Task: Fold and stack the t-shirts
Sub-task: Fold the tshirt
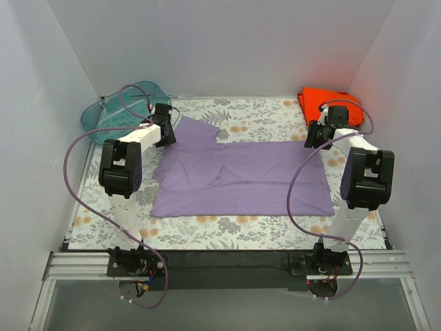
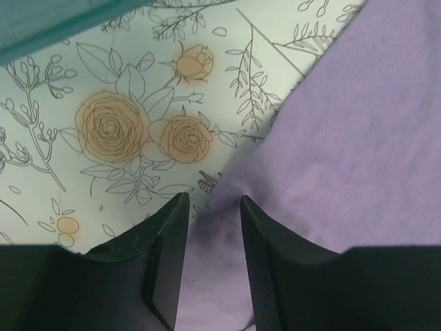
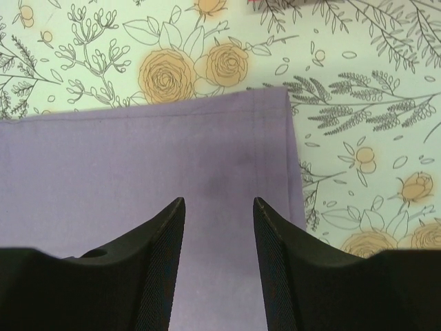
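Lavender shirt: spread flat in the middle of the tabletop, its length running left to right. One sleeve pokes out at the far left, and the left half is creased.
Orange shirt: a compact heap in the far right corner, off the lavender one. I cannot tell from here whether it is neatly folded.
Left fingers: down at the shirt's far left edge beside the sleeve, a little apart and astride the cloth edge. Purple cloth puckers up in the gap, so I'd say it isn't a firm pinch yet.
Right fingers: spread, over the shirt's far right corner. The hemmed edge and corner lie just ahead of the tips, and nothing is held.
Step in hand: by my reckoning, taking hold of the far edge at both ends so it can be folded toward the near edge.
Doing it well: the left side should gather only the shirt's own layers, not the flowered covering beneath. The right side wants to bite close to the corner so the hem doesn't sag. Both ends should then be lifted evenly so the creases on the left don't get folded in.
Stack: not begun; the two shirts lie apart.
Teal tub: far left corner, just beyond the left fingers, and best kept out of the swing.
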{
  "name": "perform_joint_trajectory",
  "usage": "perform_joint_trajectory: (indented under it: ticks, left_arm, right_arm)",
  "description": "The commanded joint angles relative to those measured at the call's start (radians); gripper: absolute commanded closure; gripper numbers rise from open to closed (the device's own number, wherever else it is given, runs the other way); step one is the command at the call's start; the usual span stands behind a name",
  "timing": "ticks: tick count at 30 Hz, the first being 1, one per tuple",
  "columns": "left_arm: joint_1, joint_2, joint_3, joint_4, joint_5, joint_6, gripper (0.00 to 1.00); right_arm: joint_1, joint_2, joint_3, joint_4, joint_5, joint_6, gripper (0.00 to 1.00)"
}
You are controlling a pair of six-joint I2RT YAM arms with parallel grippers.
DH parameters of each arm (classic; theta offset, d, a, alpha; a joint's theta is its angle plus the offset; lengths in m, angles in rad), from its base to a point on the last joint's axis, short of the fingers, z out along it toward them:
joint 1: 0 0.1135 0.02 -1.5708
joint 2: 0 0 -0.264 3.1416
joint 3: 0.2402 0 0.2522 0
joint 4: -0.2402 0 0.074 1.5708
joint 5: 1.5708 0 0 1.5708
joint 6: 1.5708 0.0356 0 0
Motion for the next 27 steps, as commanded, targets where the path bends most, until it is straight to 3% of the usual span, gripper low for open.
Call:
perform_joint_trajectory:
  ticks: [1, 6, 16, 17, 27]
  left_arm:
    - [0.002, 0.003, 0.039, 0.044, -0.015, 0.039, 0.66]
    - [0.002, 0.017, 0.038, 0.044, 0.010, 0.055, 0.68]
    - [0.004, 0.006, 0.010, 0.042, 0.039, 0.075, 0.93]
    - [0.004, 0.007, 0.012, 0.042, 0.041, 0.078, 1.00]
    - [0.004, 0.023, 0.024, 0.033, 0.051, 0.087, 1.00]
  right_arm:
    - [-0.002, 0.035, 0.072, 0.036, -0.021, -0.036, 0.49]
    - [-0.002, 0.066, 0.100, 0.036, -0.020, -0.042, 0.49]
    - [-0.026, 0.138, 0.155, 0.041, -0.024, -0.079, 0.46]
    - [-0.026, 0.145, 0.163, 0.041, -0.029, -0.089, 0.46]
    - [-0.048, 0.247, 0.252, 0.039, -0.089, -0.118, 0.46]
